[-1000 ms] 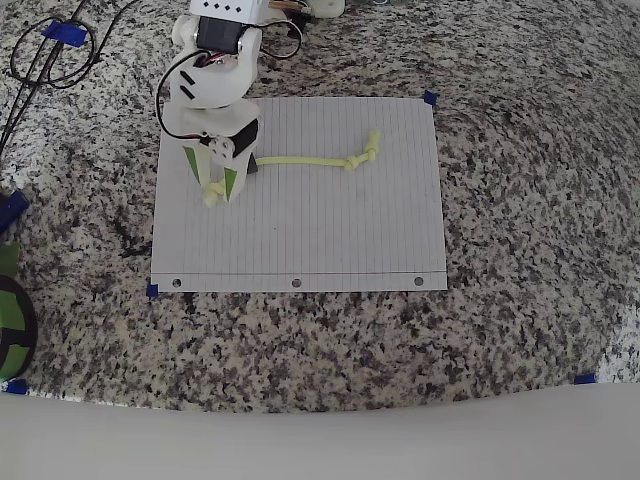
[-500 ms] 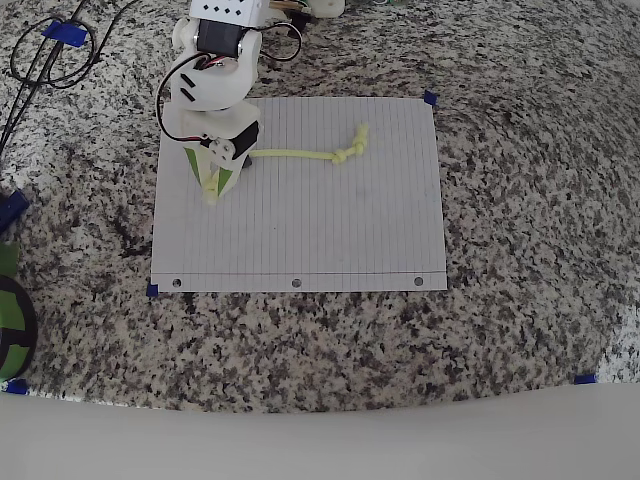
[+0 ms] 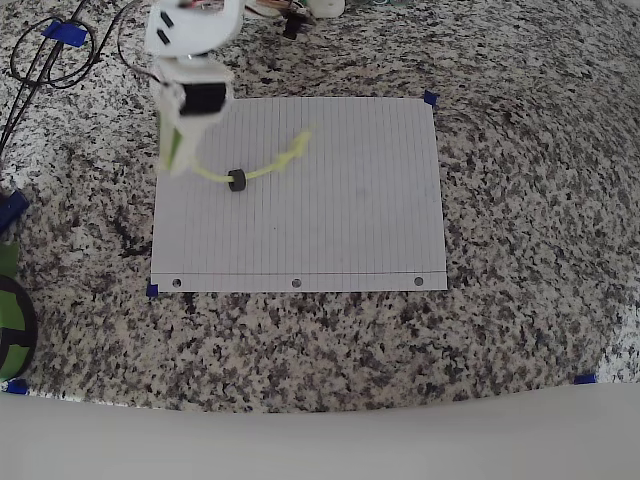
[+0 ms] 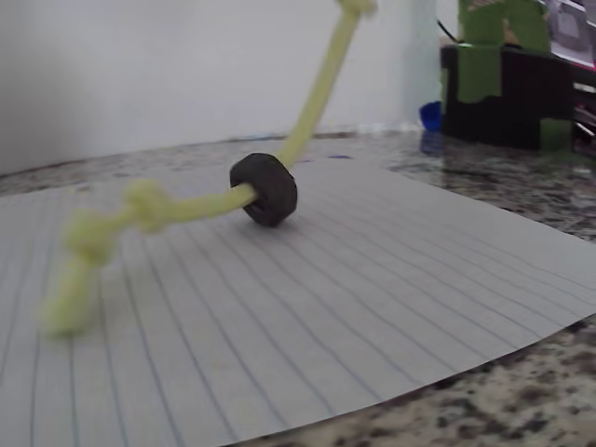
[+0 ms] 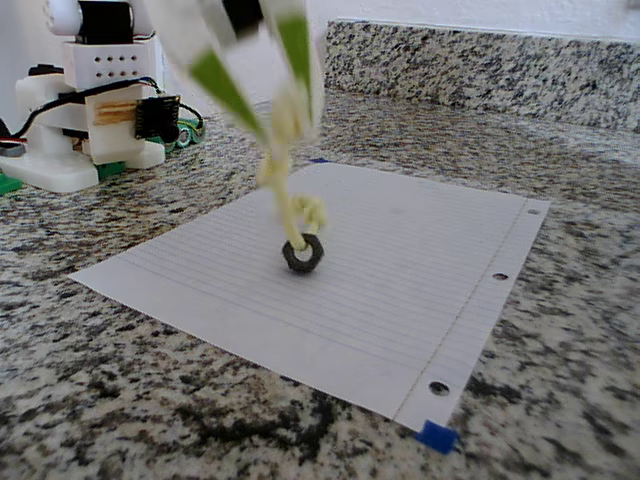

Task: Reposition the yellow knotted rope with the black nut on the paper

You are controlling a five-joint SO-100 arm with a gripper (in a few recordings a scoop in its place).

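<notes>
The yellow knotted rope (image 3: pixel 270 165) lies on the upper left part of the white lined paper (image 3: pixel 340 230), threaded through the black nut (image 3: pixel 237 181). My gripper (image 3: pixel 172 160) is over the paper's left edge, shut on the rope's left end and holding it off the sheet. From the gripper (image 5: pixel 280 110) in the fixed view, the rope (image 5: pixel 285 195) hangs down to the nut (image 5: pixel 303 253), which rests on the paper (image 5: pixel 400 260). The wrist view has the nut (image 4: pixel 265 189) on the paper (image 4: pixel 326 307), with the rope (image 4: pixel 317 93) rising steeply and a knot beyond it.
Granite counter surrounds the sheet. Black cables (image 3: pixel 50 50) coil at the top left and blue tape bits (image 3: pixel 430 98) mark corners. A green and black object (image 3: pixel 12 325) lies at the left edge. The arm's white base (image 5: pixel 90 110) stands behind the paper.
My gripper has risen and moved left toward the paper's edge, pulling the rope with it. The far knot slid left, and the black nut has come into view.
</notes>
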